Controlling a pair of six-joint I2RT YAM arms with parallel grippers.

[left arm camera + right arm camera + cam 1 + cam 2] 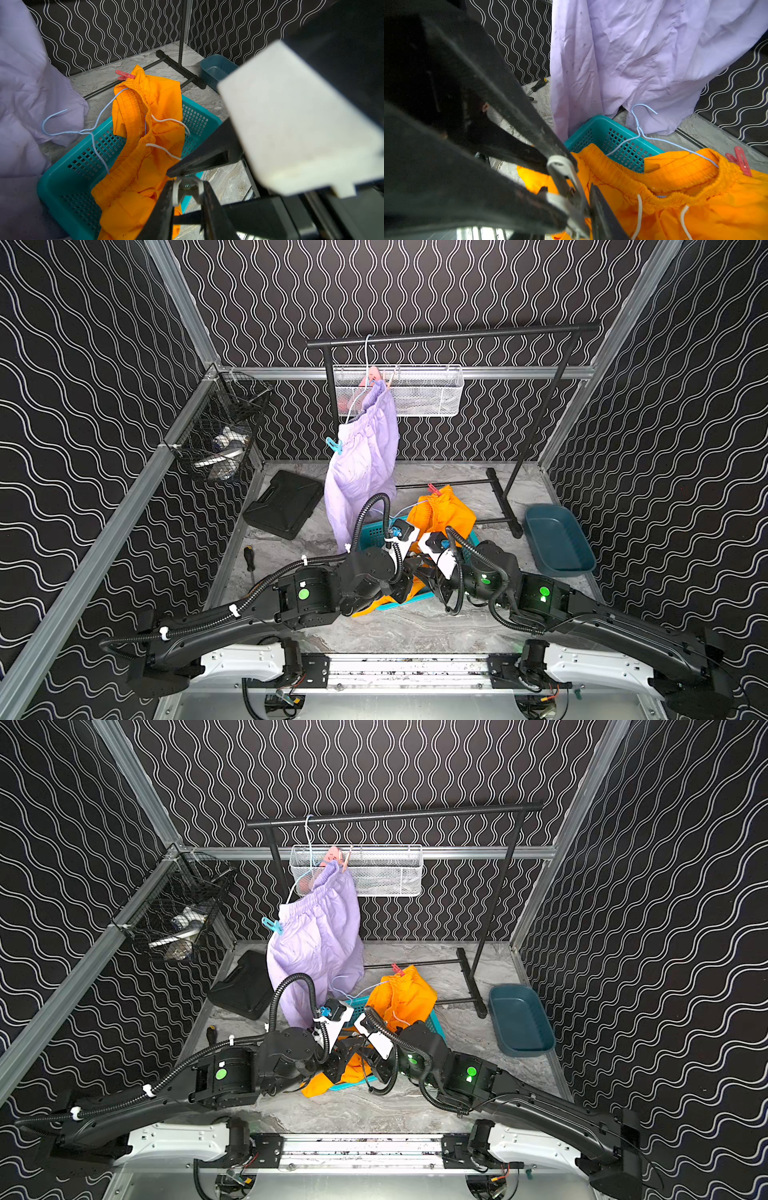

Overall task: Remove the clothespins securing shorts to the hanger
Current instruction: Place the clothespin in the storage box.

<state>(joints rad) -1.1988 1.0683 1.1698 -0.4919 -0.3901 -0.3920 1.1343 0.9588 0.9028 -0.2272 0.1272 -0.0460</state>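
The left hand [188,188] is clenching the whitish plastic clothespin [175,192] at 6 o'clock from the orange fabric shorts [162,99], and the right hand [173,172], grip unclear, is hovering against it, risking flicking it away.

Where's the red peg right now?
In both top views the red peg is clipped to the orange shorts' far edge, beside the rack's floor bar.

Left claw [187,183] pinches whitish clothespin [176,192] by basket [83,166].
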